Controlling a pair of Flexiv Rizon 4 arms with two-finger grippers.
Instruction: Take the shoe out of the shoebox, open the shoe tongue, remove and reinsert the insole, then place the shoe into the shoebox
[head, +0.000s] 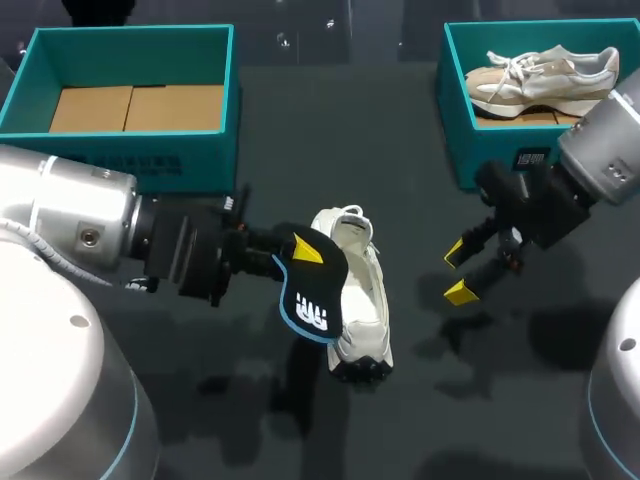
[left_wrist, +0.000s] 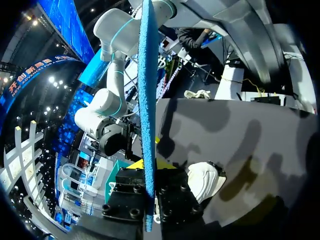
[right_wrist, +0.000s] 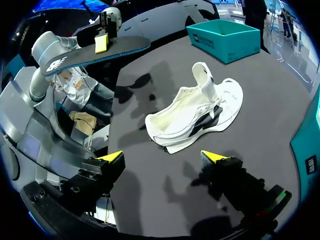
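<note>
Our table (head: 330, 110) is a dark, matte surface, mottled with soft shadows of the arms and the things above it. Near its middle stands the white shoe (head: 362, 310), upright on its sole, its tongue pulled up and its opening bare. It rests on the tabletop, outside both boxes.

Our left arm comes in from the left, and the left gripper (head: 300, 250) is pinched on the insole (head: 312, 300), one yellow tip showing against its dark face. The insole is black with a blue edge and a white mark. It hangs in the air just left of the shoe, its lower end over the shoe's left side. In the left wrist view we see it edge-on, a thin blue strip clamped between the two fingers, with the shoe on the table beyond.

Our right arm enters from the right. The right gripper (head: 458, 272) hovers to the right of the shoe, apart from it, its fingers spread wide with nothing between them; its own view shows the shoe ahead on the table.

At the far left stands the left shoebox (head: 150, 150), teal, with flat cardboard (head: 135, 108) on its floor. At the far right the right shoebox (head: 455, 110), also teal, holds a beige shoe (head: 545, 75).
</note>
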